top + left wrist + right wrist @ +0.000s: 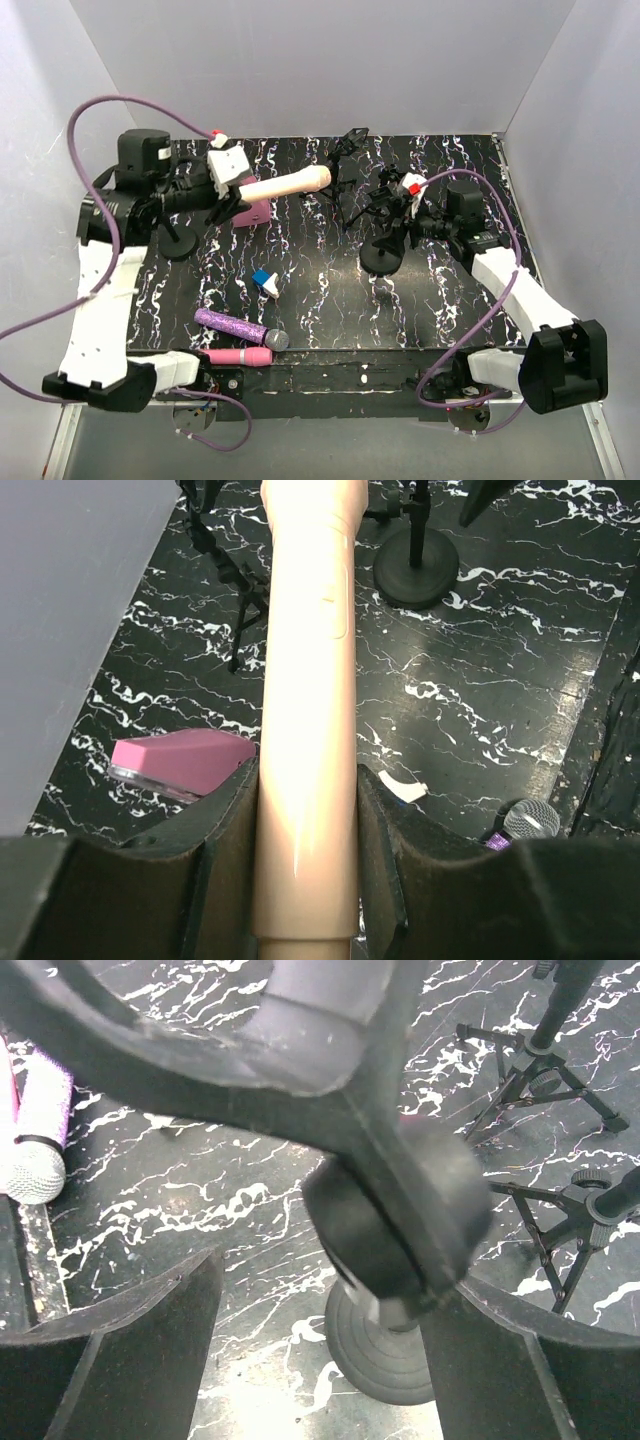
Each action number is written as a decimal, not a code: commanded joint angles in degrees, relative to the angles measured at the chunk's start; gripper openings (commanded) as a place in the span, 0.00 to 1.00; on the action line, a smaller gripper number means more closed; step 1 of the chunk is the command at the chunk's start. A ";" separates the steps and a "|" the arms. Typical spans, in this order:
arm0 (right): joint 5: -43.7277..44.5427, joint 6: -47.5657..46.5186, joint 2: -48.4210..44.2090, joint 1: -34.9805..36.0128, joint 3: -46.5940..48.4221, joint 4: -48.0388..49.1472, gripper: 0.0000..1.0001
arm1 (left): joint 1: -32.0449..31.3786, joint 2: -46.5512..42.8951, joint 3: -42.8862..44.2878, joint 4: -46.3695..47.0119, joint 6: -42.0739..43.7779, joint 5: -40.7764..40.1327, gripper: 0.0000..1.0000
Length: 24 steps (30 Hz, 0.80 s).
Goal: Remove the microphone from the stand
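Observation:
My left gripper (pixel 232 185) is shut on a long beige microphone (pixel 290 183) and holds it level above the table's back left, its far end pointing right. In the left wrist view both pads (pixel 235 830) press on the microphone's body (pixel 305 680). No stand clip shows around the microphone. My right gripper (pixel 408 205) is open at the top of a black stand with a round base (pixel 382 260). In the right wrist view the stand's black clip and knuckle (pixel 400 1220) sit between the fingers, close to the right finger (pixel 500 1360); the clip holds nothing.
A second round-base stand (pixel 178 245) is below the left gripper. A tripod stand (pixel 345 175) is at the back middle. A pink block (pixel 245 212), a small blue and white piece (pixel 265 282), a purple glitter microphone (pixel 235 328) and a pink microphone (pixel 235 355) lie on the marbled table.

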 commanded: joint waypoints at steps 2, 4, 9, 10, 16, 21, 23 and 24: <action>-0.50 3.37 -5.59 -0.06 1.47 -2.41 0.82 | 0.09 -5.80 -3.41 -6.44 3.71 0.27 0.00; -0.93 3.99 -8.22 -0.15 1.03 -3.47 0.83 | 0.09 -6.33 -6.74 -12.24 9.25 2.29 0.00; 0.29 8.81 -12.71 -0.15 1.12 -2.69 0.84 | 0.09 -4.40 -15.80 -18.77 29.27 4.41 0.00; 0.21 9.95 -13.15 -0.15 1.29 -2.33 0.84 | 0.09 -3.61 -16.68 -17.72 31.04 4.93 0.00; 0.73 13.48 -12.89 -0.15 2.96 -2.07 0.84 | 0.01 3.23 -22.13 -19.72 48.78 2.85 0.00; 2.40 14.36 -12.10 -0.15 3.05 -0.66 0.83 | 0.09 9.22 -27.40 -22.71 57.05 -3.22 0.00; 3.19 14.89 -11.66 -0.15 3.32 -0.13 0.83 | 0.09 10.10 -29.77 -22.46 58.57 -4.46 0.00; 3.46 15.15 -11.57 -0.07 3.40 -0.13 0.83 | 0.18 10.28 -31.18 -22.37 59.70 -5.16 0.00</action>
